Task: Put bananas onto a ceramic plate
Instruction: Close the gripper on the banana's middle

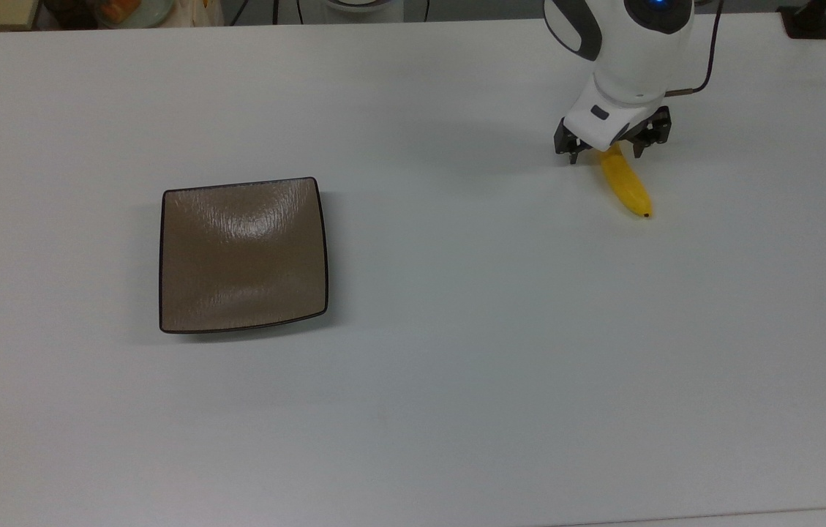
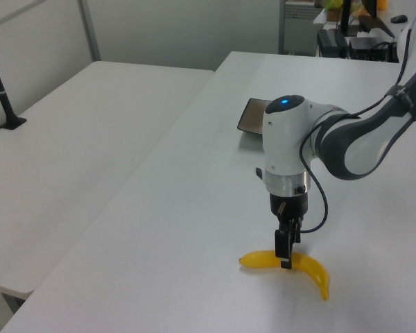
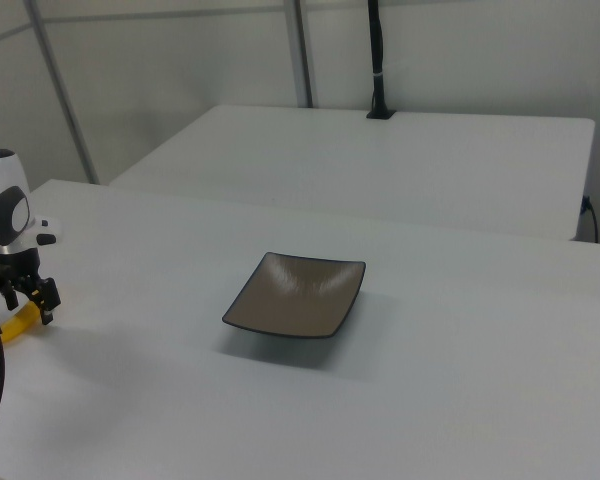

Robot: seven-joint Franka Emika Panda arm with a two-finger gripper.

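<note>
A yellow banana (image 1: 627,186) lies on the white table at the top view's upper right, its dark tip toward the near edge. My gripper (image 1: 605,154) is low over its middle, open, with one finger on each side of the fruit. In the left view the gripper (image 2: 286,258) reaches down to the banana (image 2: 310,269) near its middle. The brown square ceramic plate (image 1: 243,255) sits bare far off at the top view's left. In the right view the plate (image 3: 296,295) is mid-table and the gripper (image 3: 18,299) stands over the banana (image 3: 2,332) at the left edge.
A second white table (image 2: 69,139) stands alongside, with a black post (image 2: 0,87) on it. A black mount (image 1: 808,22) sits at the table's far right corner in the top view. A cable (image 2: 320,201) loops off the arm's wrist.
</note>
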